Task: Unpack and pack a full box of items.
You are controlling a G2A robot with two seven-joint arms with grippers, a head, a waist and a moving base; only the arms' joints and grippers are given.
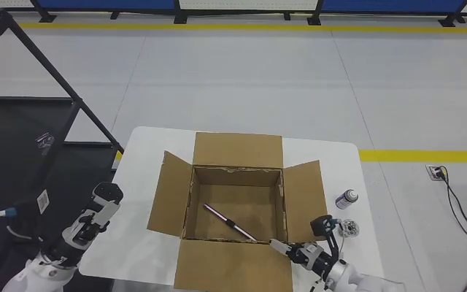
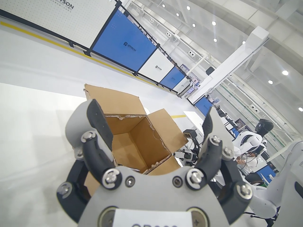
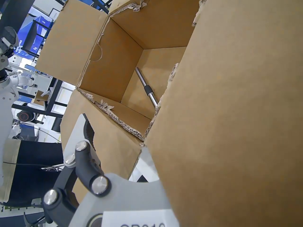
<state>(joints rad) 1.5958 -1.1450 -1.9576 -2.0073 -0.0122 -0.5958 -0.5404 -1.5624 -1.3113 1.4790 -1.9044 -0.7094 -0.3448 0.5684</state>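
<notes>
Lying diagonally in brown cardboard box (image 1: pixel 238 150), silver metal rod (image 1: pixel 228 221) ends near right hand (image 1: pixel 279 247), grip unclear; left hand (image 1: pixel 109 193) open, empty.

The floor (image 1: pixel 241 80) is pale grey and glossy. At the far side a yellow line (image 1: pixel 219 26) crosses it, running along the feet of a row of partition panels (image 2: pixel 123 45) (blue and white by turns, set in black frames). A second yellow stripe (image 1: pixel 412 155) comes in from the right and reaches the edge of the white counter (image 1: pixel 146 153). Near that stripe a floor socket (image 1: pixel 436 172) feeds a dark cable (image 1: pixel 456 208). A black metal frame (image 1: pixel 58 95) slants across the left side. Overhead, round ceiling lights (image 2: pixel 213 23) dot a white roof carried by a thick white column (image 2: pixel 229 64).
</notes>
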